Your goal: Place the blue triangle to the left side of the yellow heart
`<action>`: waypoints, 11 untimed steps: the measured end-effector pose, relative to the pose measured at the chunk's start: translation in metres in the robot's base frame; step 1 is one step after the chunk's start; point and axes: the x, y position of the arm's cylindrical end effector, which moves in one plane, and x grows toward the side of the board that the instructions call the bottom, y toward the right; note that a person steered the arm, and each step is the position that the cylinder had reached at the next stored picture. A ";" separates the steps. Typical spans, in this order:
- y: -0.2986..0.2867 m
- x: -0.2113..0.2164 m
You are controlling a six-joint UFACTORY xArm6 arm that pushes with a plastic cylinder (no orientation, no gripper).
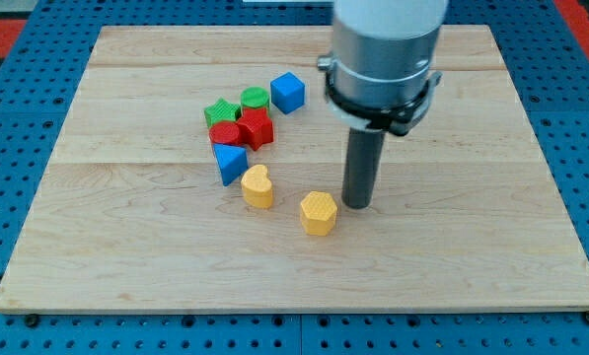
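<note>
Bright, even overhead light, pale wooden board [294,247] clearly lit, soft short shadows under the blocks (barely any at the rod), faint sheen on the metal arm housing [385,49], sharp focus near and far, no visible edge distortion

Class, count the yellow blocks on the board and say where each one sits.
2. The yellow heart lies just below-right of the blue triangle; the yellow hexagon lies lower right, just left of my tip. None seems hidden.

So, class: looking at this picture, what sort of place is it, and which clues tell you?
Probably a robotics lab bench: a wooden board lies on a blue perforated surface, a robot arm's rod ends in my tip beside the yellow hexagon, and small coloured blocks like the blue triangle sit about.
</note>
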 end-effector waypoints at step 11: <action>-0.159 -0.034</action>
